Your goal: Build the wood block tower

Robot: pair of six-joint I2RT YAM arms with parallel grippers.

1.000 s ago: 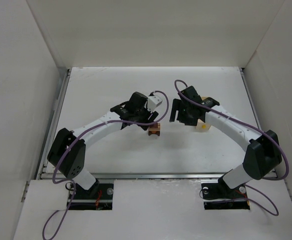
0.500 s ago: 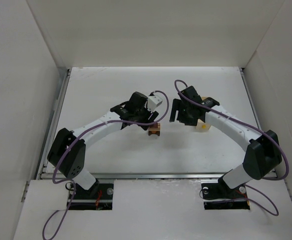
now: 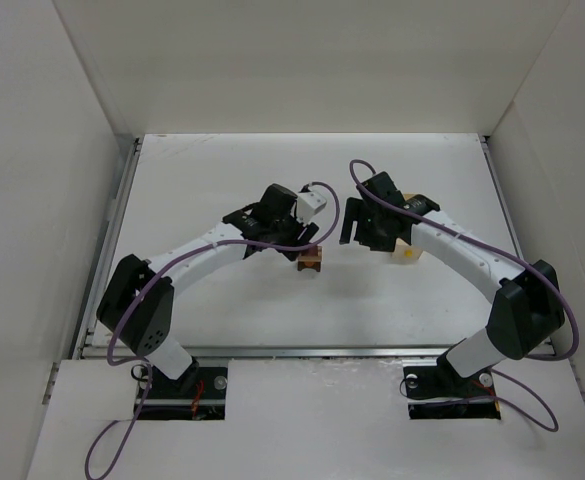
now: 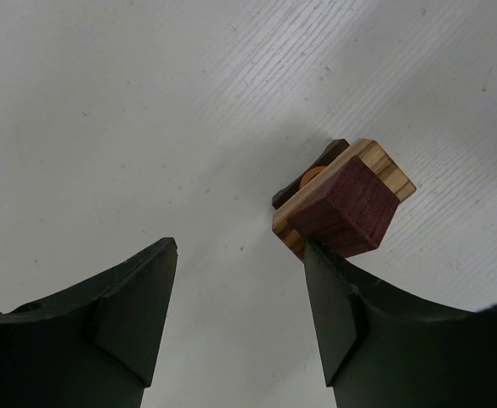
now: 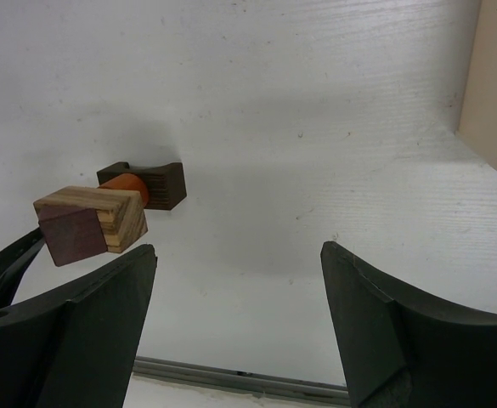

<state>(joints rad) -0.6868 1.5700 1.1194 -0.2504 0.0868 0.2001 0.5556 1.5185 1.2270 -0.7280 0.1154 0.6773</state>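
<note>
The wood block tower (image 4: 343, 197) stands on the white table: a dark brown base, an orange round piece, a striped tan block and a reddish-brown cube on top. In the top view the wood block tower (image 3: 311, 261) sits between the two arms. My left gripper (image 4: 239, 244) is open with only bare table between its fingers; its right fingertip (image 4: 316, 259) is close beside the stack. My right gripper (image 5: 238, 248) is open and empty, with the tower (image 5: 104, 214) just beyond its left finger. From above, the left gripper (image 3: 308, 243) and right gripper (image 3: 352, 232) flank the stack.
A pale cream open-topped box (image 5: 490, 85) stands to the right of the right gripper; in the top view the box (image 3: 409, 250) peeks out from under the right arm. White walls enclose the table, and a metal rail (image 5: 231, 374) runs along its near edge.
</note>
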